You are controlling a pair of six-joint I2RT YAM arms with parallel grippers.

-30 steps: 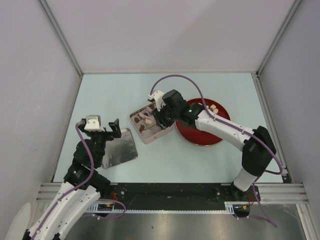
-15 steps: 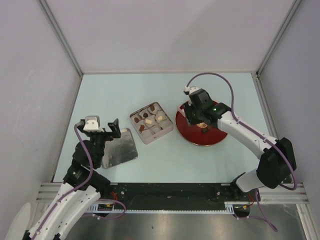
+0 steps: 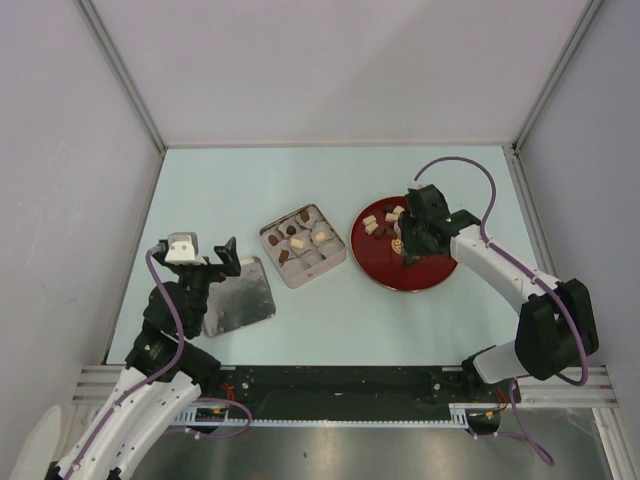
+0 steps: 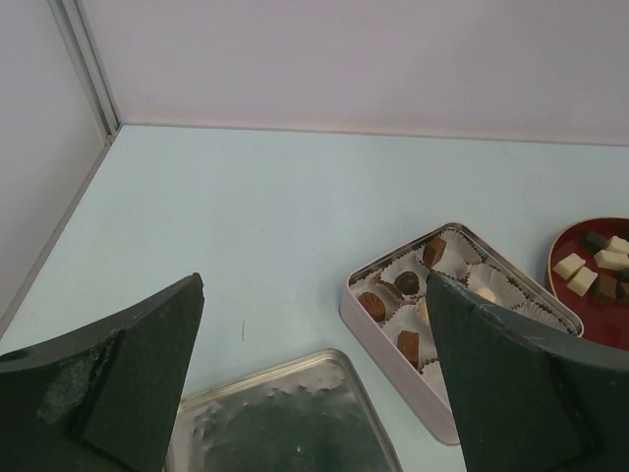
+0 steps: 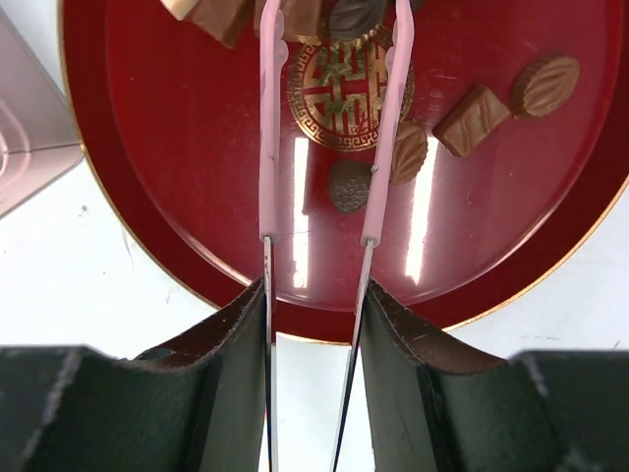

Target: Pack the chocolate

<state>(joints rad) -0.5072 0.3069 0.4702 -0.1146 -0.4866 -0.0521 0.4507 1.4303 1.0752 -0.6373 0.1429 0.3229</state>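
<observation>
Small brown and cream pieces of chocolate (image 3: pixel 378 225) lie on the red plate (image 3: pixel 405 278). Others sit in the white paper cups of the square tin (image 3: pixel 290 278). My right gripper (image 3: pixel 415 236) hovers over the plate, shut on a pair of pink-tipped tongs (image 5: pixel 268 147). The tong arms stand apart and straddle a dark round chocolate (image 5: pixel 349 185); their tips run out of the wrist view. More brown pieces (image 5: pixel 477 118) lie to the right on the plate (image 5: pixel 177 177). My left gripper (image 4: pixel 314 285) stands open and empty above the lid, near the tin (image 4: pixel 393 366).
The tin's flat silver lid (image 3: pixel 238 296) lies on the pale table left of the tin, under my left gripper, and shows in the left wrist view as the lid (image 4: pixel 285 423). Grey walls close in the table on three sides.
My right arm has swung with the tongs from over the tin rightwards to over the red plate. The left arm has stayed still.
</observation>
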